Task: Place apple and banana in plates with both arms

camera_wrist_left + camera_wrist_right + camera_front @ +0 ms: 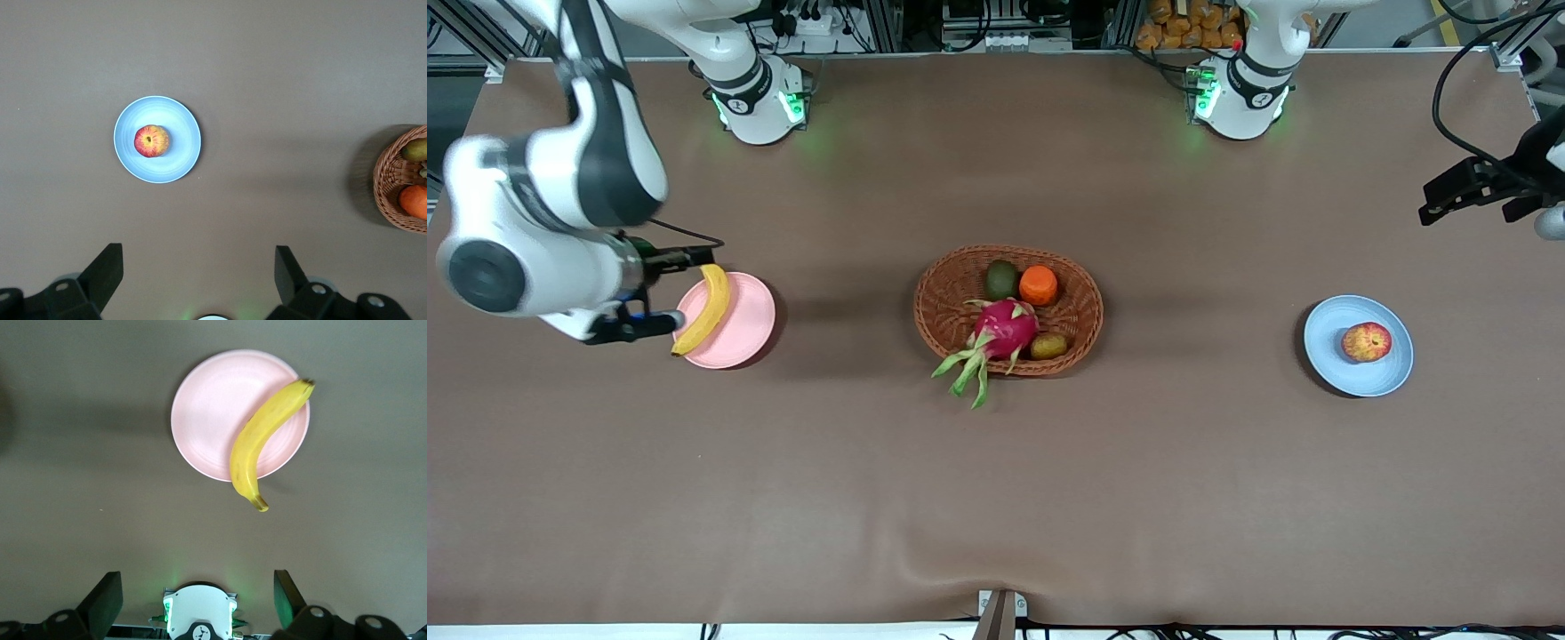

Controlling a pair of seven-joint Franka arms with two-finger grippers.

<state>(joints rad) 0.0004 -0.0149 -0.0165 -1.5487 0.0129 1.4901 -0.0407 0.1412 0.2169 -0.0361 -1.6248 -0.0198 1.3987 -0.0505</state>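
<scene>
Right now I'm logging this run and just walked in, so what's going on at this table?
Nothing is being held. The banana lies across the pink plate, its ends overhanging the rim, and the apple sits on the blue plate. The right gripper is open beside the pink plate; the left gripper is open, raised at its end of the table.

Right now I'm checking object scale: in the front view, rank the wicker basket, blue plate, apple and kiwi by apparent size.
1. wicker basket
2. blue plate
3. apple
4. kiwi, a bit smaller than the apple
</scene>
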